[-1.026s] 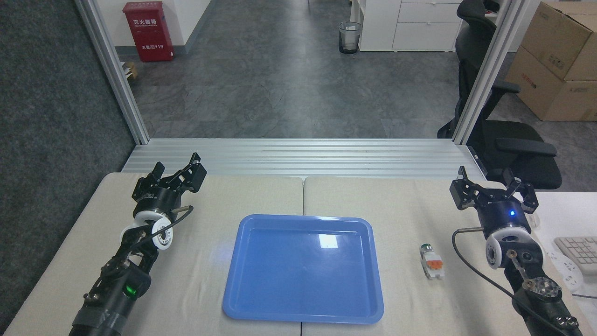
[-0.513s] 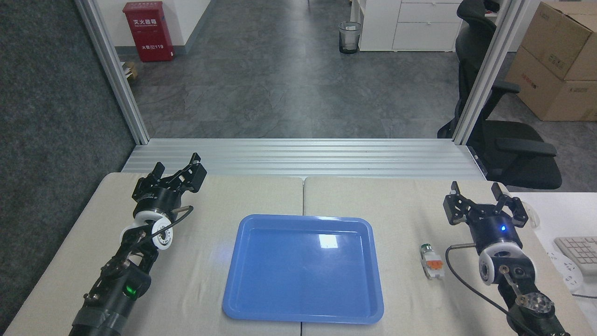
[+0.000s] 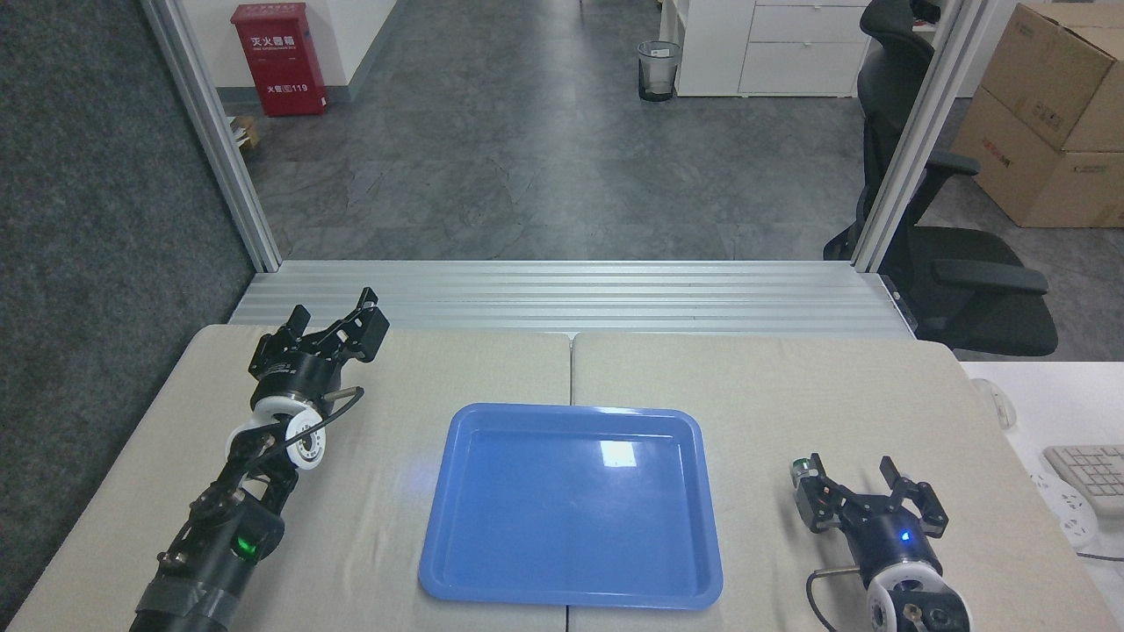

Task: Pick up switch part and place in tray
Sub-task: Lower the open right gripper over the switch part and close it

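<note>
At the near right of the table, the right gripper now sits low and close to the robot, having pulled back and down from its higher, farther position of a second ago. Its fingers are spread apart, nothing between them. The left finger overlaps the switch part, of which only the green-tipped end and a sliver of white body show (the orange middle is hidden behind the finger). Whether finger and part are touching cannot be told from this view. The part itself does not appear to have shifted.

Judgement: this is the approach to the grasp; the gripper looks offset slightly to the right of the part, so it likely needs to centre over it before closing.

To the left of the gripper, close by, lies the tray, flat on the table. It holds nothing; only a bright ceiling reflection shows on its glossy floor. The placing step is not yet begun.

Far across the table, the left gripper rests unchanged, fingers parted and holding nothing, well apart from the tray.
</note>
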